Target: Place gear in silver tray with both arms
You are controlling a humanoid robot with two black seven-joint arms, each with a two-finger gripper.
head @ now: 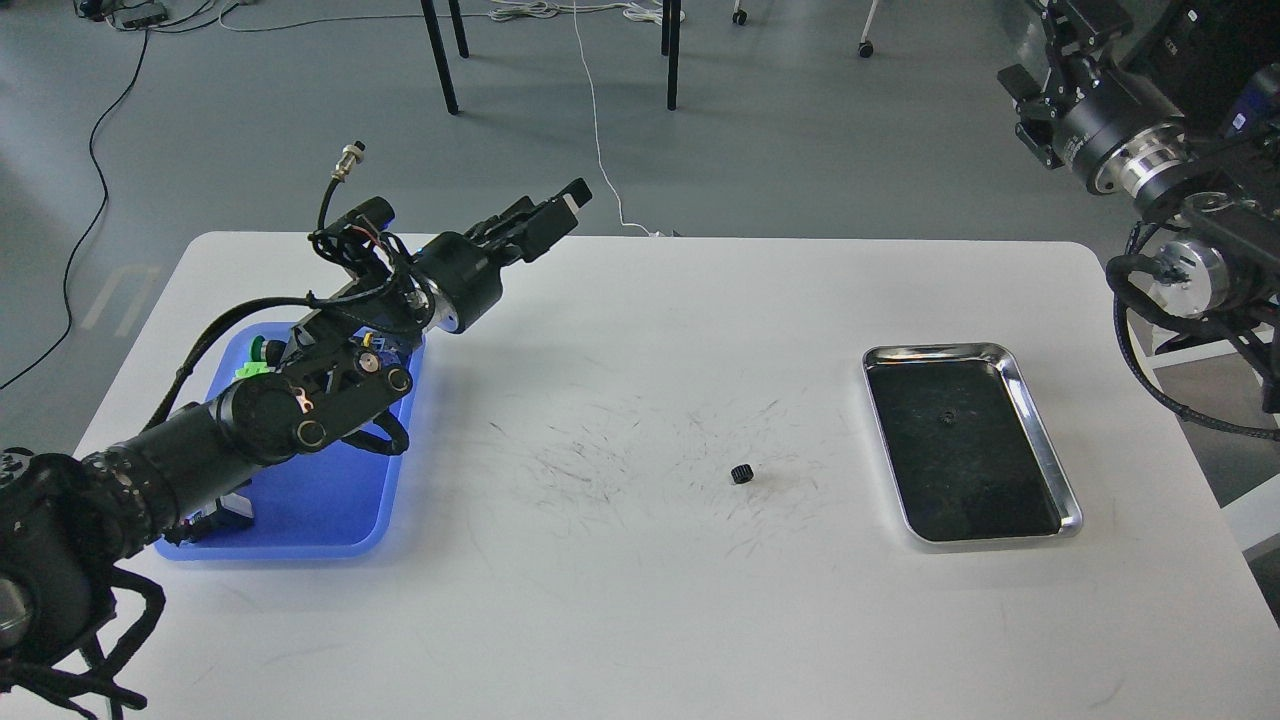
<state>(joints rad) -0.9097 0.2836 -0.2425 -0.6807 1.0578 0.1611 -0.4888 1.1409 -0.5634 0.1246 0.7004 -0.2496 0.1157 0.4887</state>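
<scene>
A small black gear (741, 474) lies on the white table, left of the silver tray (1040, 440). The tray's dark bottom holds another tiny dark gear-like piece (945, 417). My left gripper (556, 212) is raised over the table's far left part, well away from the gear. Its dark fingers overlap, so I cannot tell them apart, and nothing shows in them. My right arm (1130, 150) is raised at the upper right, beyond the table. Its gripper end (1045, 70) is dark and partly cut off by the frame's top.
A blue plastic tray (330, 500) with small green and coloured parts sits at the table's left, under my left arm. The table top (640, 600) carries dark scuff marks around the gear. Chair legs and cables stand on the floor behind.
</scene>
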